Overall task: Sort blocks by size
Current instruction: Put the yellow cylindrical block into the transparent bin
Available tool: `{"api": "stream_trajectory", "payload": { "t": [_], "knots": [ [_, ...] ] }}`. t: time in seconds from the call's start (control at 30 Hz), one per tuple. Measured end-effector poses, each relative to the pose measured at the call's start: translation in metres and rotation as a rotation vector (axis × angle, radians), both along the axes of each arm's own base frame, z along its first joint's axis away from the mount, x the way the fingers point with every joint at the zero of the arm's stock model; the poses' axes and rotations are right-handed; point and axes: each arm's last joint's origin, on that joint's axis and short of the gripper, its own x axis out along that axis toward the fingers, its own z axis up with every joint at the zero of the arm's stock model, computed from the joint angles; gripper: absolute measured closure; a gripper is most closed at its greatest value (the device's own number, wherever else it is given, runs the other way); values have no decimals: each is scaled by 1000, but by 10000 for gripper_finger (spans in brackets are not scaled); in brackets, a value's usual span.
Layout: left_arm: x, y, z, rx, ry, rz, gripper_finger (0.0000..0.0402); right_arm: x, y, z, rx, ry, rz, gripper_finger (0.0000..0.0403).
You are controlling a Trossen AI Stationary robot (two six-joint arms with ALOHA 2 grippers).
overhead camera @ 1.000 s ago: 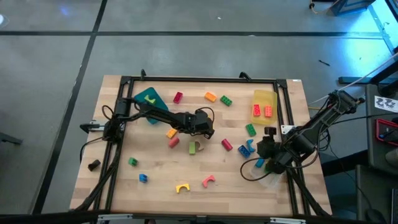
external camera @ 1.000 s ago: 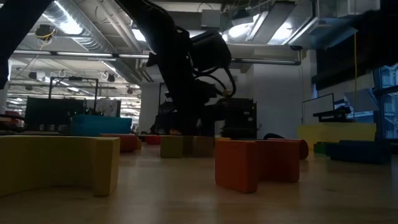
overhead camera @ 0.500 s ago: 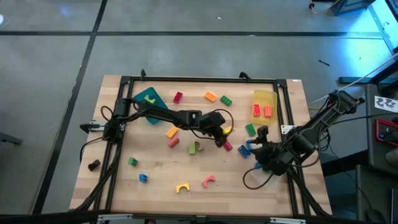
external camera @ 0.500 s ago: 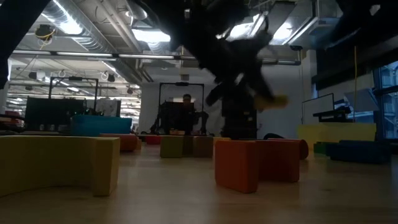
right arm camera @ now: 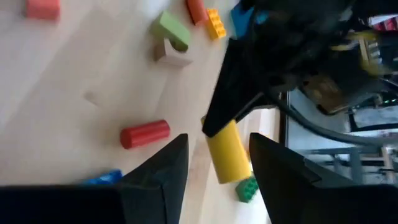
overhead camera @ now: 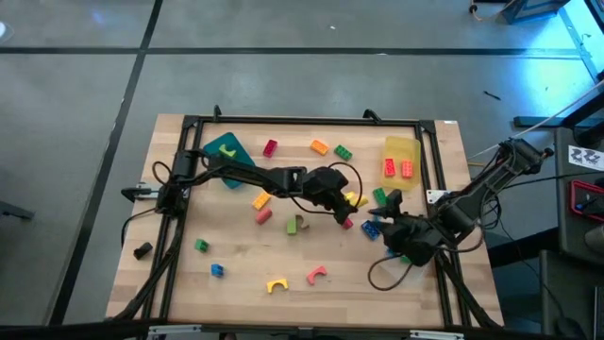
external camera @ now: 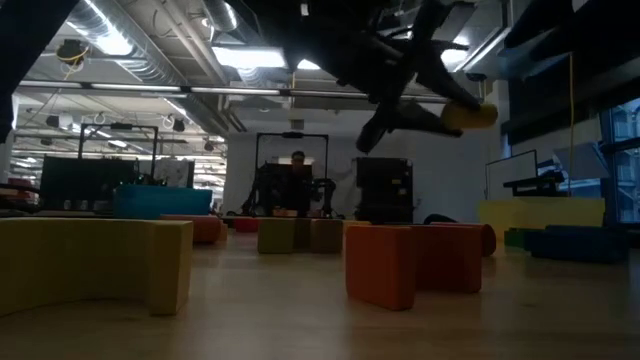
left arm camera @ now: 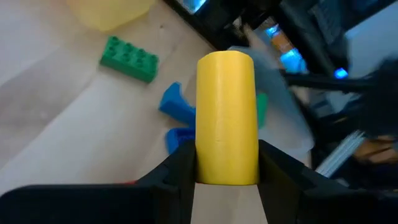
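The wooden tabletop (overhead camera: 236,274) carries everything, and the yellow tray (overhead camera: 400,149) near its far right corner serves here as the landmark. That tray holds two red bricks (overhead camera: 397,168). Well to its left, at the far left corner, lies the teal tray (overhead camera: 226,149).

The left arm reaches across the middle of the tabletop, and its claw (overhead camera: 347,200) hangs above the wood, near the yellow tray on its near left side. This left claw is clamped on a yellow cylinder (left arm camera: 225,118), one finger on each side, with the cylinder's rounded end sticking out past the fingertips; the low view shows it lifted clear of the surface (external camera: 468,115).

The right claw (overhead camera: 385,222) sits nearer the front than the yellow tray, just beside the left claw. Its fingers (right arm camera: 155,171) stand partly apart with nothing between them.

The blocks are scattered over the tabletop. A green brick (left arm camera: 129,59) and blue pieces (left arm camera: 175,102) lie in front of the yellow tray, under and around the two claws. A red cylinder (right arm camera: 145,133) lies flat close by. An orange brick (overhead camera: 319,146) and another green brick (overhead camera: 343,152) lie left of the tray. Farther left and toward the front are a yellow arch (overhead camera: 276,284) and a pink arch (overhead camera: 316,275).
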Motion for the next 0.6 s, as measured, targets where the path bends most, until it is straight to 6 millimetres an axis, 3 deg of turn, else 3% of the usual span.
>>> {"api": "stream_trajectory", "payload": {
  "t": [0.6],
  "knots": [
    [1,-3,2,-87,-15,-28,283,46,-16,-44,-315,215,-82,231]
  ]
}}
